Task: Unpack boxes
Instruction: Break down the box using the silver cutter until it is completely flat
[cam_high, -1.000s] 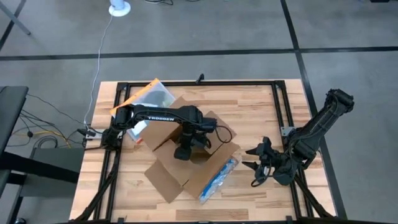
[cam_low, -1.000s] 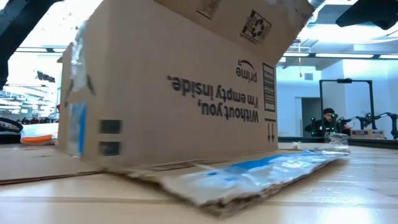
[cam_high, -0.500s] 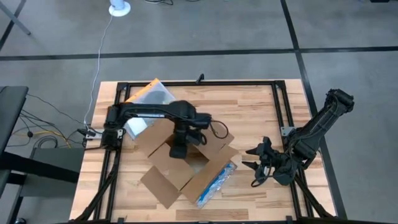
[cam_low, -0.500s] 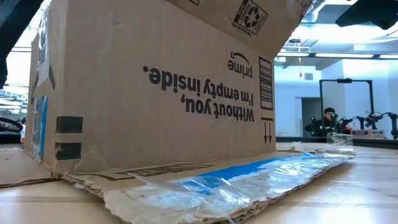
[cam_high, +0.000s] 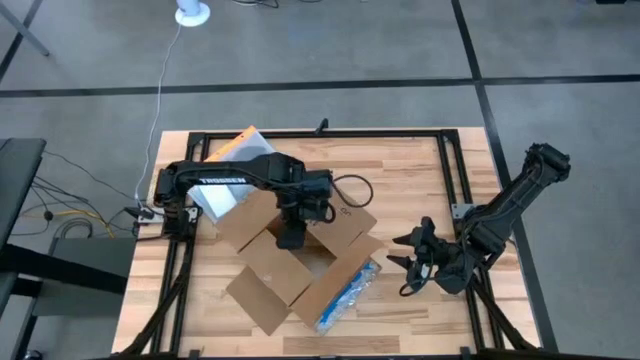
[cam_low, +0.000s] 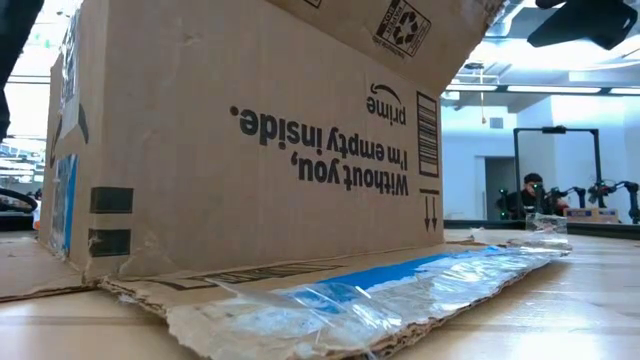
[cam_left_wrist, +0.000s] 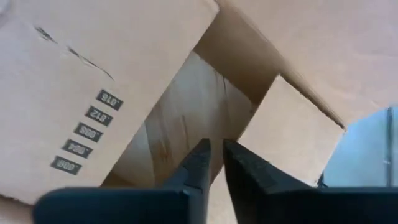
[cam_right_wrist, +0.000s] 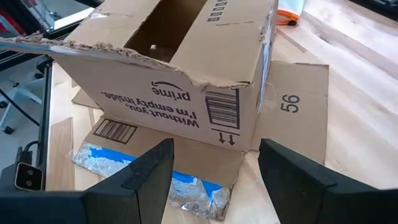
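The brown cardboard box (cam_high: 300, 255) stands in the middle of the table, its top open and its flaps spread on the wood. One flap carries blue-and-white tape (cam_low: 400, 285). My left gripper (cam_high: 290, 237) reaches down into the opening, fingers (cam_left_wrist: 199, 168) shut with nothing between them. My right gripper (cam_high: 405, 262) waits open near the table's right edge, facing the box's printed side (cam_right_wrist: 186, 106). An orange-edged clear pouch (cam_high: 235, 158) lies at the far left, partly under the left arm. My left gripper points down inside the box's open top, close to an inner wall (cam_left_wrist: 292, 124). Whether its fingers touch the wall or the bottom, I cannot tell.
Bare wood (cam_high: 400, 170) lies between the box and the table's far right corner. The black frame rail (cam_high: 455, 180) runs along the right side. Beyond the table, a person (cam_low: 528, 190) sits far back in the room.
With my left gripper inside it, the box has slid a little toward the table's near edge and turned slightly. It now stands closer in the low view. In the last half second it has stayed put, while the left arm's wrist has swung toward the far edge.
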